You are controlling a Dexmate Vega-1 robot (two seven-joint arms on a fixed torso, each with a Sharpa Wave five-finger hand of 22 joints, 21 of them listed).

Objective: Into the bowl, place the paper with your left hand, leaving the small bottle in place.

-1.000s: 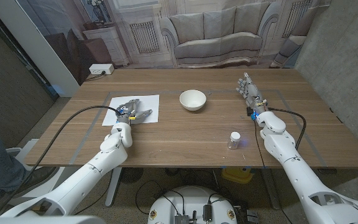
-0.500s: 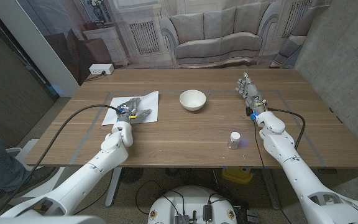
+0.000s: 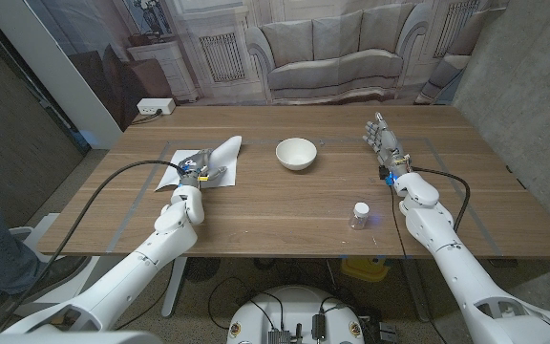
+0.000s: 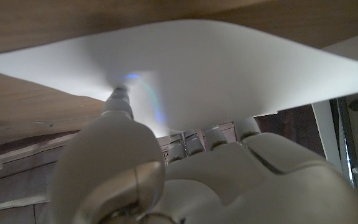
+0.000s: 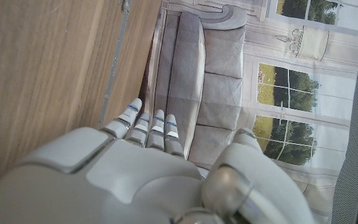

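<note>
The paper (image 3: 220, 156) is on the table at about 9 o'clock from the bowl (image 3: 296, 153), a little way off. One side of it curls up off the wood, and the left hand (image 3: 197, 169) is on it. In the left wrist view the sheet (image 4: 197, 74) bends over the fingertips (image 4: 118, 99), and the hand is still closing on it, thumb and fingers well apart.

To do this step well, the hand should first close in a soft grip, lift the sheet fully off the table, and carry it toward 3 o'clock until it hangs over the bowl. Paper is floppy, so a slow move is best, or it may slip out or flap past the rim.

The small bottle (image 3: 360, 214) stands at about 5 o'clock from the bowl, well apart from the paper's path. The right hand (image 3: 384, 140) stands at 3 o'clock from the bowl, fingers straight and apart, holding nothing.
</note>
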